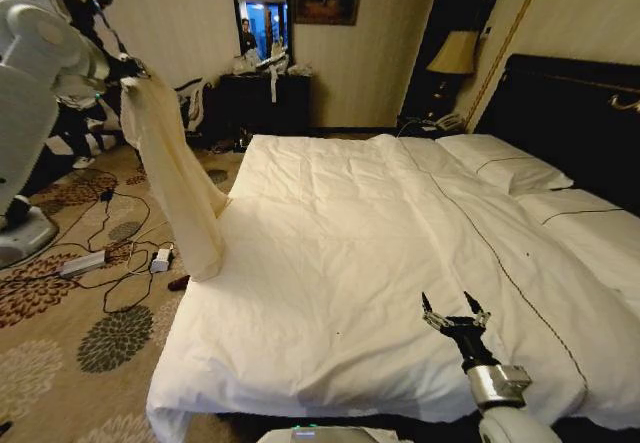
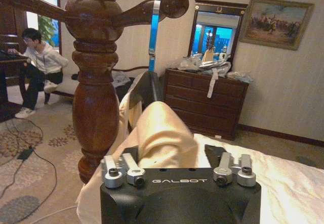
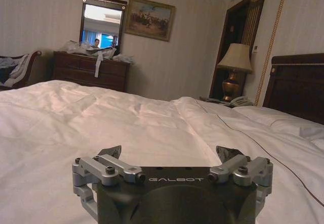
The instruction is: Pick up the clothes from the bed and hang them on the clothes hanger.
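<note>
Up at far left, the left gripper opens around the cream shirt, which hangs beside the bed. Near right, the right gripper hovers over the duvet, fingers apart.

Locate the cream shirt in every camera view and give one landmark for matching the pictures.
Head view: the cream shirt hangs at the left gripper, beside the bed.
Left wrist view: it lies bunched between the fingers.
Right wrist view: not in it.
Shared landmark: the dark dresser under the mirror.
</note>
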You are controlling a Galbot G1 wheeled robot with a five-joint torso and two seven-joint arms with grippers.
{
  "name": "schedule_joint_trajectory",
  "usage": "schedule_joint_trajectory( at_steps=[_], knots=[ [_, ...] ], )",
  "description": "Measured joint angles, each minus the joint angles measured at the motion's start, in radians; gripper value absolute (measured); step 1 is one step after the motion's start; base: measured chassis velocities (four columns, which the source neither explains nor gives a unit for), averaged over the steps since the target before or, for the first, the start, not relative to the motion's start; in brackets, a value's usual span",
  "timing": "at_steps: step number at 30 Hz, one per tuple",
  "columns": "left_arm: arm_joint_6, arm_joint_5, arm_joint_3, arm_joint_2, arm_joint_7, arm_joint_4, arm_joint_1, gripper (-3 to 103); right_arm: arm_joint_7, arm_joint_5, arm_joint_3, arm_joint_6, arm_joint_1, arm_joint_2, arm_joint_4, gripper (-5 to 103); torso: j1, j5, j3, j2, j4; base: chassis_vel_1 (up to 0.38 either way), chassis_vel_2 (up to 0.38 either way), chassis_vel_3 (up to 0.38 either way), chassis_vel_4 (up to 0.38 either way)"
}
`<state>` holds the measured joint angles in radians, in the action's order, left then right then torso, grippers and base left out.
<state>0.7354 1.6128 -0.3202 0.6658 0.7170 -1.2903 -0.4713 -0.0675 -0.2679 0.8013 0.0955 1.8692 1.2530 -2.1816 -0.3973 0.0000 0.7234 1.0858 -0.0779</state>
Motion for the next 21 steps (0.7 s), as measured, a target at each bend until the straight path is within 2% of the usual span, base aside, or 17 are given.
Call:
schedule_joint_trajectory(
  at_steps=[1,4,8,16,21],
  knots=[
    [0.000,0.000,0.000,0.000,0.000,0.000,0.000,75,0.000,0.000,0.000,0.000,0.000,0.000,0.000,100,0.000,0.0000,0.000,0.000,0.0000,0.000,0.000,0.000,0.000],
    [0.000,-0.009,0.006,-0.019,0.000,-0.033,0.013,90,0.000,0.000,0.000,0.000,0.000,0.000,0.000,100,0.000,0.0000,0.000,0.000,0.0000,0.000,0.000,0.000,0.000],
    [0.000,-0.015,0.015,-0.042,0.001,-0.067,0.031,98,0.000,0.000,0.000,0.000,0.000,0.000,0.000,100,0.000,0.0000,0.000,0.000,0.0000,0.000,0.000,0.000,0.000],
    [0.000,-0.067,0.049,-0.095,-0.018,-0.138,0.079,100,0.000,0.000,0.000,0.000,0.000,0.000,0.000,100,0.000,-0.0001,0.000,0.000,0.0002,0.000,0.000,0.000,0.000],
    [0.000,-0.117,0.133,-0.114,-0.022,-0.177,0.144,100,0.000,0.000,0.000,0.000,0.000,0.000,0.000,100,0.000,-0.0001,0.000,0.000,-0.0001,0.000,0.000,0.000,0.000]
  ],
)
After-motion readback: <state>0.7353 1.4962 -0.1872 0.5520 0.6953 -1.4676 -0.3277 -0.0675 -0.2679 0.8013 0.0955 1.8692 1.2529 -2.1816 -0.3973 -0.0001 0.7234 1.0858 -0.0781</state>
